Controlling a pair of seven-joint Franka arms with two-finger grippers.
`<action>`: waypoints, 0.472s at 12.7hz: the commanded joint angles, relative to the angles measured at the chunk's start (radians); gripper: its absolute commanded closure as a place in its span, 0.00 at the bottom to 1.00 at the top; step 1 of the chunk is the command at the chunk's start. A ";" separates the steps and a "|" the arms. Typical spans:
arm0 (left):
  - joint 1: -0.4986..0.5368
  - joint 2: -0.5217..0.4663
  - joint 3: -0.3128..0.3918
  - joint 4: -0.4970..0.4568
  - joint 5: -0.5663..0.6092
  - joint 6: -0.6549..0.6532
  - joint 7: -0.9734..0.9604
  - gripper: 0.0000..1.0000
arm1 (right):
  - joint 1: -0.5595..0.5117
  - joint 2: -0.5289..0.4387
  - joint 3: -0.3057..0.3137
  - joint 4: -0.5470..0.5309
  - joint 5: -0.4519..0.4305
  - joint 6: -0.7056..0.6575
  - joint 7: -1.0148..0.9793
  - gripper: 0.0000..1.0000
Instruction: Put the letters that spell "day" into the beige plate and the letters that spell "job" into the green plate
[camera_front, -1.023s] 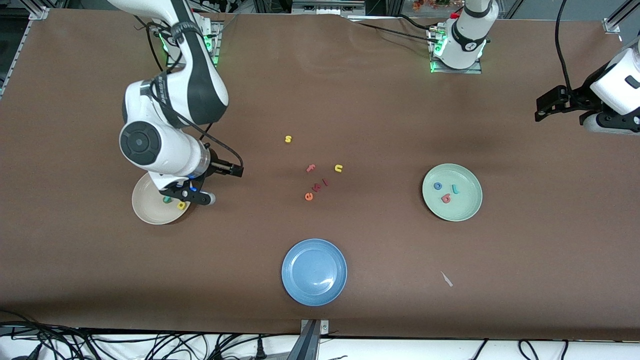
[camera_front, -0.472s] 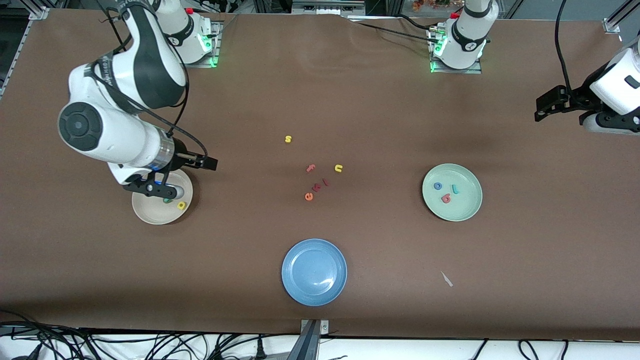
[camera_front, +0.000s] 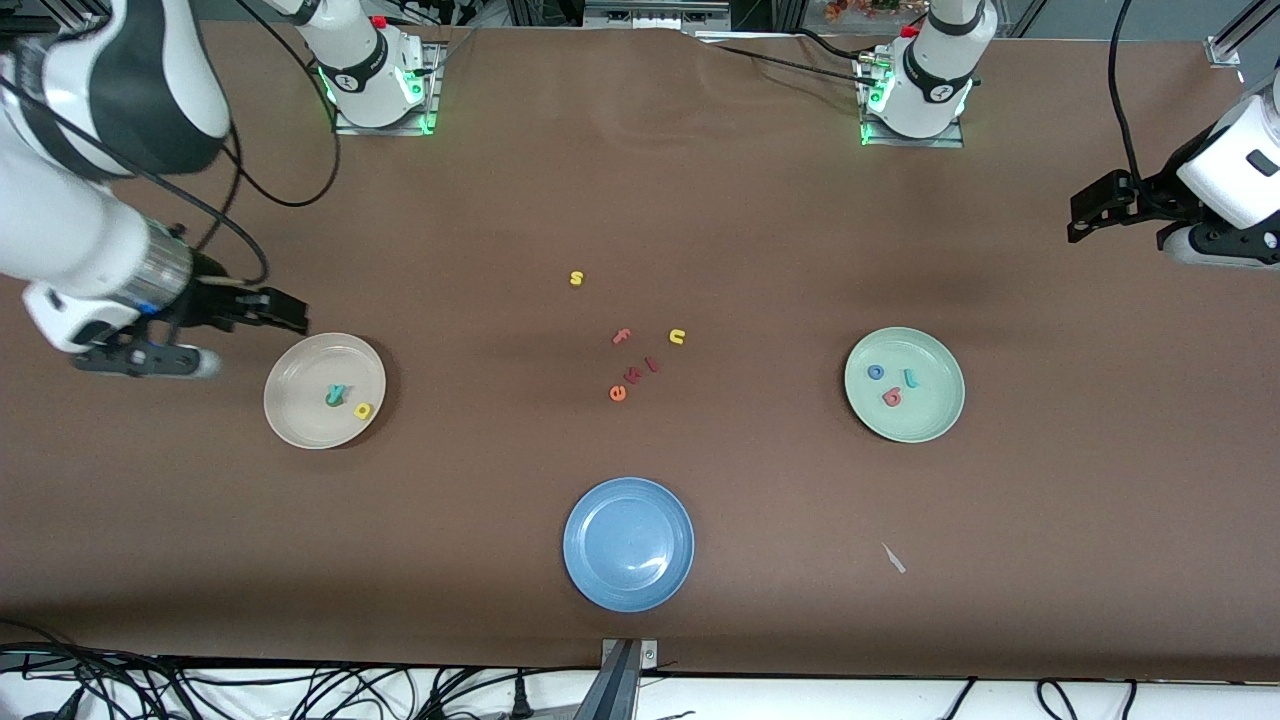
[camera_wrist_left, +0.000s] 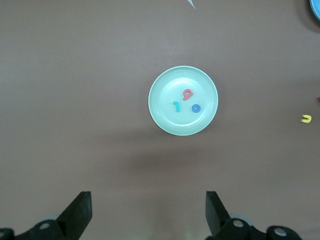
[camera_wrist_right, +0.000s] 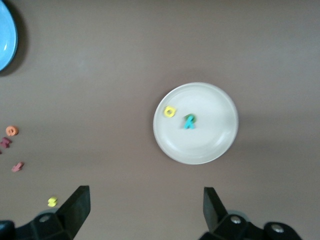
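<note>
The beige plate (camera_front: 298, 402) (camera_wrist_right: 212, 132) holds the teal "y" (camera_front: 337, 393) (camera_wrist_right: 189, 122) lying on the dark green "d" (camera_wrist_right: 188, 117), with the yellow "a" (camera_front: 362, 410) (camera_wrist_right: 170, 111) beside them. In the green plate (camera_front: 932, 410) (camera_wrist_left: 167, 120) lie the blue "o" (camera_front: 875, 372) (camera_wrist_left: 196, 108), teal "j" (camera_front: 910, 377) (camera_wrist_left: 176, 106) and salmon "b" (camera_front: 892, 398) (camera_wrist_left: 188, 94). My right gripper (camera_front: 145, 361) (camera_wrist_right: 146, 207) hangs open and empty over bare table beside the beige plate, toward the right arm's end. My left gripper (camera_front: 1215, 248) (camera_wrist_left: 149, 210) waits open and empty at the left arm's end.
Loose letters lie mid-table: yellow "s" (camera_front: 576, 278), salmon "f" (camera_front: 621, 337), yellow "u" (camera_front: 677, 337) (camera_wrist_left: 306, 118), orange "e" (camera_front: 617, 393) and two small red ones beside it. A blue plate (camera_front: 628, 543) sits nearer the front camera. A white scrap (camera_front: 893, 558) lies near it.
The right arm has swung off the beige plate toward its own end of the table, uncovering the plate and its letters. The left arm has not moved.
</note>
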 joint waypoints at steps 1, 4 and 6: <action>-0.001 -0.004 -0.006 0.016 0.029 -0.024 0.016 0.00 | -0.016 -0.058 0.020 -0.036 -0.042 0.029 -0.004 0.00; -0.004 -0.003 -0.006 0.022 0.029 -0.033 0.016 0.00 | -0.023 -0.060 -0.016 -0.026 -0.090 -0.009 0.016 0.00; -0.005 -0.001 -0.004 0.024 0.029 -0.035 0.016 0.00 | -0.023 -0.089 -0.032 -0.003 -0.013 -0.057 0.013 0.00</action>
